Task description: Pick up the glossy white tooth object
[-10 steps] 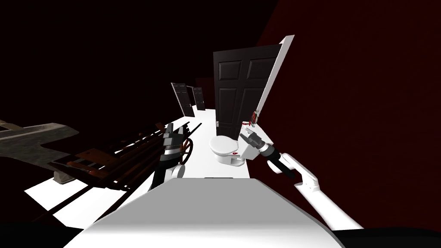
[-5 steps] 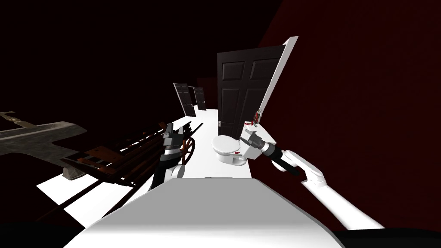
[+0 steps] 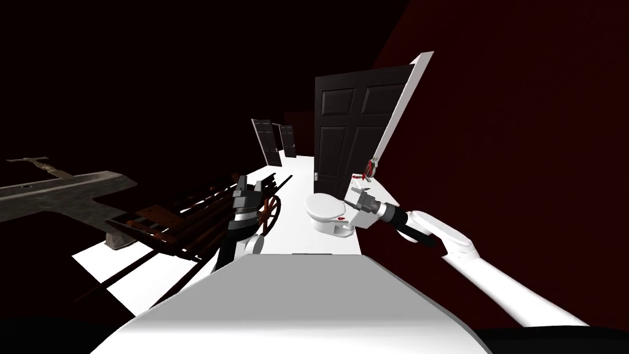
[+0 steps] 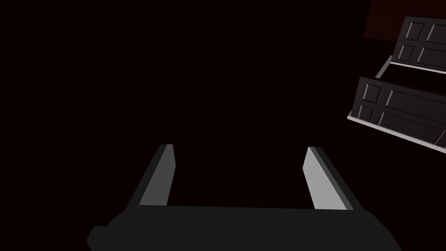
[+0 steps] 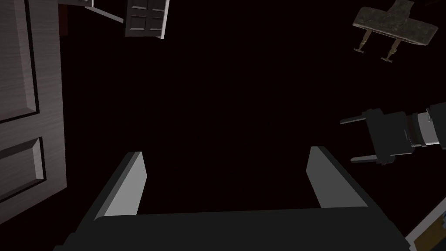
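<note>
A small white and red object [image 3: 369, 168] sits on a white ledge beside the dark door, just beyond the white toilet [image 3: 327, 211]; I cannot tell its shape. Another tiny red mark [image 3: 339, 218] lies on the toilet's rim. My right gripper [image 3: 358, 197] hovers over the back of the toilet, a little short of the small object, and its fingers [image 5: 130, 183] stand open with nothing between them. My left gripper [image 3: 242, 183] is held up over the dark cart, open and empty, its fingers [image 4: 322, 178] wide apart; the right wrist view also catches the left gripper [image 5: 356, 139].
A dark panelled door [image 3: 350, 126] with a white edge stands open behind the toilet. A dark wooden cart with a red wheel [image 3: 268, 213] lies left of it. A grey counter [image 3: 67, 190] is at far left. White floor [image 3: 289, 203] runs between them; dark red wall on the right.
My head view has swung a little, so everything slid rightward. My right elbow has swung out to the right while the right gripper stays over the toilet's back. The left arm holds still.
</note>
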Controlling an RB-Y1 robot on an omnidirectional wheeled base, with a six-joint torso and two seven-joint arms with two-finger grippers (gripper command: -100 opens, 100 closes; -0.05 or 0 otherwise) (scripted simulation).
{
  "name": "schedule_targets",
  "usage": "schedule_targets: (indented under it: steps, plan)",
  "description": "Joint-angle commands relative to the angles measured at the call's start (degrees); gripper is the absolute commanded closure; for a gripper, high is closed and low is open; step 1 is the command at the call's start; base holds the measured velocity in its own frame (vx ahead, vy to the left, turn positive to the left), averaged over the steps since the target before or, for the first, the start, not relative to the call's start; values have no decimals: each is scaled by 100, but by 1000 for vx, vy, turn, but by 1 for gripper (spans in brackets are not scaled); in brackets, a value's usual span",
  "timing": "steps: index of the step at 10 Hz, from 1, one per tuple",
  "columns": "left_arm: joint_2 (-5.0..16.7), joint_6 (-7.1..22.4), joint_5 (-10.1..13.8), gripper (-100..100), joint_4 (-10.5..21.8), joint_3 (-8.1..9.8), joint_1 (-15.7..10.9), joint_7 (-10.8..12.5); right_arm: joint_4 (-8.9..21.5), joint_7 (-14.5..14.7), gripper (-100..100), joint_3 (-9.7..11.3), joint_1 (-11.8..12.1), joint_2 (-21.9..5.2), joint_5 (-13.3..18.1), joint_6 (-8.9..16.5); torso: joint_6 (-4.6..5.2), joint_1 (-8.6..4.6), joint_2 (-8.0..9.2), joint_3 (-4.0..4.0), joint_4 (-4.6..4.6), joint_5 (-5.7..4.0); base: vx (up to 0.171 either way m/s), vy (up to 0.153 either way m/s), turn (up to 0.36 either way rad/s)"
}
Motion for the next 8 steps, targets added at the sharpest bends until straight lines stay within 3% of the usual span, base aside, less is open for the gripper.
schedule_targets:
  steps: [1, 8]
  plan:
    - [0, 0, 0, 0, 0, 0, 0, 0, 74, 42, -100, -25, 42, -233, 67, -47, 0, 0, 0, 0, 0, 0, 4, 37, 37]
    - [0, 0, 0, 0, 0, 1, 1, 0, 795, 288, -100, -74, 312, -1343, 651, -281, 2, -16, -10, -6, -2, -4, 19, 19, 73]
